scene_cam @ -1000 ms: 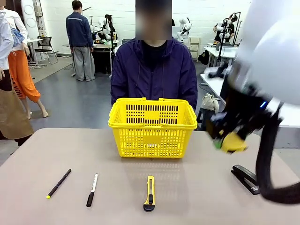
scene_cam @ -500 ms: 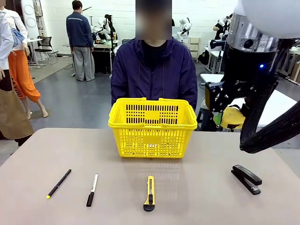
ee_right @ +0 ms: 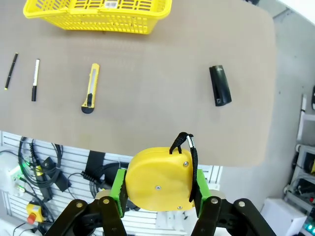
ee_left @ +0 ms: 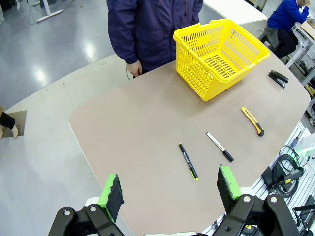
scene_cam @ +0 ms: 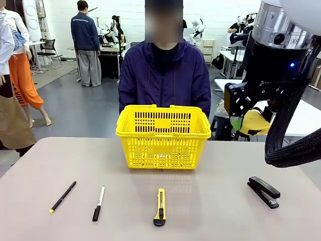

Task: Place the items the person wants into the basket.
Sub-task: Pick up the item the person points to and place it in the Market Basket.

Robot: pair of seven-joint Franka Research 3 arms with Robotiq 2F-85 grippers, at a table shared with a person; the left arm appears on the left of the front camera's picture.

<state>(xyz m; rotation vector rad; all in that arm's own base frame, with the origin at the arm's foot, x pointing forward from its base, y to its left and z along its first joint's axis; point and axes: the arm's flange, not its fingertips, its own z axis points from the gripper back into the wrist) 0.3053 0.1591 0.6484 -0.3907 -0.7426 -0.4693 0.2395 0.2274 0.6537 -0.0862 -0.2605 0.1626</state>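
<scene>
My right gripper [scene_cam: 249, 122] hangs high at the right, level with the basket's rim, shut on the round yellow tape measure [scene_cam: 254, 123]. In the right wrist view the tape measure [ee_right: 159, 179] sits clamped between the green pads [ee_right: 117, 188]. The yellow basket [scene_cam: 163, 135] stands at the table's far middle, in front of the person [scene_cam: 164, 75] in the dark purple jacket. A black stapler [scene_cam: 264, 191] lies at the right, and the yellow-and-black utility knife [scene_cam: 159, 206] lies near the front middle. My left gripper [ee_left: 170, 189] is open high over the table's left side, holding nothing.
A black pen with a yellow tip [scene_cam: 62, 196] and a white-and-black marker [scene_cam: 98, 203] lie at the front left. The basket [ee_left: 220, 55], knife [ee_left: 252, 121] and stapler [ee_left: 278, 78] also show in the left wrist view. Another person stands far back left.
My right gripper has risen a little, from already high over the table, carrying the tape measure. Everything on the table stayed put.
</scene>
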